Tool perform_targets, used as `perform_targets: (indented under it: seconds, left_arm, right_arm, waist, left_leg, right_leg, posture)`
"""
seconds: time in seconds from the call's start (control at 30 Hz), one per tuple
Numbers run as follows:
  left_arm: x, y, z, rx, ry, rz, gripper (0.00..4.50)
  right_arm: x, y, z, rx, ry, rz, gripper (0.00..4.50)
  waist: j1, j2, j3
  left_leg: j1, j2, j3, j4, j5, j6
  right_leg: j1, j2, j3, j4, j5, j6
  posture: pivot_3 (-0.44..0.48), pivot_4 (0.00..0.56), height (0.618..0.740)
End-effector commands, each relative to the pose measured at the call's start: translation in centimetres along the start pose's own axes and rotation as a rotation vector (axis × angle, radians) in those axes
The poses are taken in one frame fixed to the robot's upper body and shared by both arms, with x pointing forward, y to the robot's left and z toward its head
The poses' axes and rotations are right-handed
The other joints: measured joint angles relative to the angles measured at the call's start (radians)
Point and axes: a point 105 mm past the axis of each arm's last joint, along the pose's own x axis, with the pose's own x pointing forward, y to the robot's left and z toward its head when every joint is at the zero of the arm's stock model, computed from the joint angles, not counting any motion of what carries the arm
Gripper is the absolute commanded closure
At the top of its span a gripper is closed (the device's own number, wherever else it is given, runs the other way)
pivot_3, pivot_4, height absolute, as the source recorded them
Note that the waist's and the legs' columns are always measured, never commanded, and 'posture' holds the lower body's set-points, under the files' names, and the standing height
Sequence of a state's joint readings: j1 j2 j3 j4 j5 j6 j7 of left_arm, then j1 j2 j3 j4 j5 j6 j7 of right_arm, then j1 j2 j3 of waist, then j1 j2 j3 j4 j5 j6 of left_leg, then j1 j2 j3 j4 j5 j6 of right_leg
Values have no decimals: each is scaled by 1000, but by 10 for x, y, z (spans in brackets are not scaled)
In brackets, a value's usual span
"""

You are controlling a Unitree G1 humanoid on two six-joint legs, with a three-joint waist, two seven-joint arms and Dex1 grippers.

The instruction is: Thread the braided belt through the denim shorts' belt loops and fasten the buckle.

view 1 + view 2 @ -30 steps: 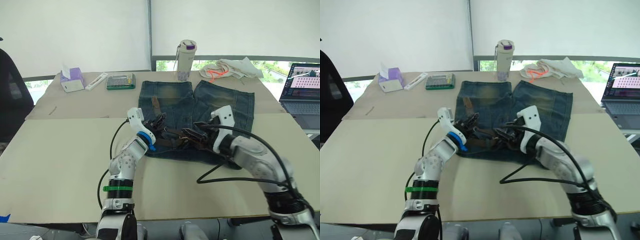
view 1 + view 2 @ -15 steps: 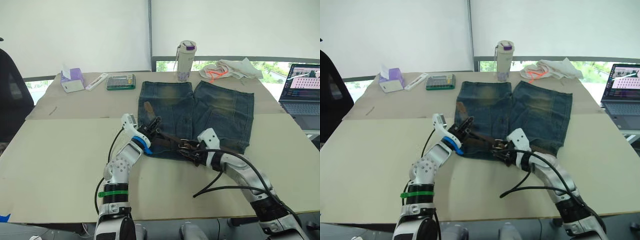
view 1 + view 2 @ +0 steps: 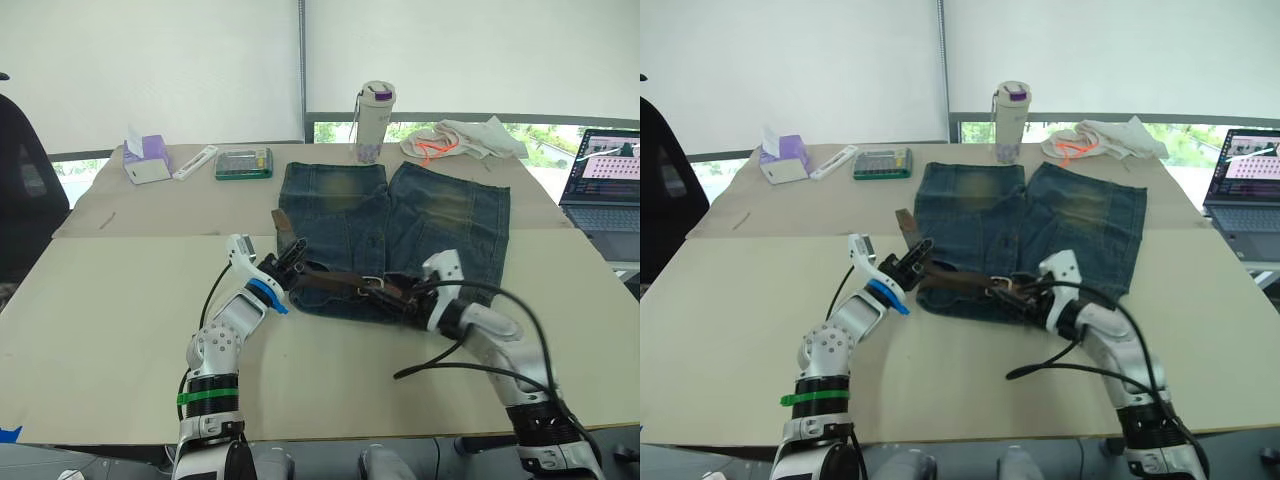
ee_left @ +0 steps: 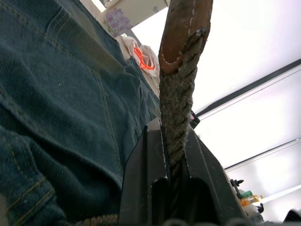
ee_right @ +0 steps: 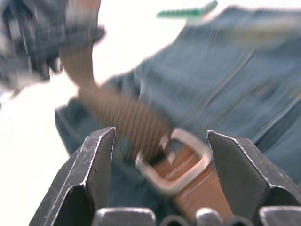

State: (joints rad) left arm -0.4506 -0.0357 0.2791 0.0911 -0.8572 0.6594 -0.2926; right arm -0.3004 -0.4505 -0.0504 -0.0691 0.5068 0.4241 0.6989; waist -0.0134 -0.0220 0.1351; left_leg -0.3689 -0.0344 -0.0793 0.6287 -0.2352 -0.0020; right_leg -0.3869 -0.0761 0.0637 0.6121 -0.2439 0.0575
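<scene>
The denim shorts point(image 3: 440, 225) lie flat mid-table, waistband toward me. Along that waistband runs the braided belt point(image 3: 335, 281), its silver buckle point(image 3: 372, 284) near the middle. My left gripper point(image 3: 285, 265) is at the shorts' left edge, shut on the belt's free end; the leather tip point(image 3: 281, 222) sticks up past the fingers. In the left wrist view the braid point(image 4: 175, 108) is pinched between the two fingers. My right gripper point(image 5: 160, 136) is open, and the buckle point(image 5: 181, 160) lies between its spread fingers. The belt loops are too small to make out.
At the far edge stand a bottle point(image 3: 375, 122), a whitish cloth with orange cord point(image 3: 460, 138), a green box point(image 3: 242, 162), a white bar point(image 3: 193, 162) and a tissue box point(image 3: 145, 160). A laptop point(image 3: 605, 180) sits far right. A black cable point(image 3: 450, 362) loops beside my right arm.
My left gripper has pulled the belt's end leftward, so the tip now stands beyond the shorts' left edge. My right gripper has shifted right and stays by the buckle.
</scene>
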Motion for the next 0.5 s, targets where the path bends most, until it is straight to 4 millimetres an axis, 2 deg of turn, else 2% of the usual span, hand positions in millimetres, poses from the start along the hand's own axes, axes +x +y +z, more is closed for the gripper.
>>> perform_targets:
  seconds: [0.03,0.13,0.23,0.27,0.5]
  left_arm:
    - [0,-12,3,39,-5,-51,4500]
    - [0,-12,6,45,-19,-48,4500]
    - [0,-11,9,49,-26,-43,4500]
    - [0,-11,9,50,-26,-43,4500]
    - [-4,-11,9,56,-23,-40,4500]
  right_arm:
    - [-6,-9,9,-65,3,-1,2153]
    - [-4,-9,-3,-140,73,26,3316]
    - [3,-6,-6,-169,84,60,4288]
    - [5,-5,-7,-173,83,66,4458]
    - [22,-3,-18,-226,129,126,4458]
  waist:
    - [0,0,0]
    - [0,0,0]
    - [-3,0,0]
    - [-4,0,0]
    - [-1,0,0]
  left_leg:
    - [0,0,0,0,0,0]
    - [0,0,1,0,0,0]
    - [0,0,3,0,0,0]
    - [0,0,3,0,0,0]
    - [0,0,2,0,0,0]
  right_leg:
    - [0,0,0,0,0,0]
    - [0,0,0,0,0,0]
    - [0,0,0,0,0,0]
    - [0,0,0,0,0,0]
    - [0,0,0,0,0,0]
  posture:
    - [0,150,740]
    - [0,150,740]
    - [0,150,740]
    - [0,150,740]
    - [0,150,740]
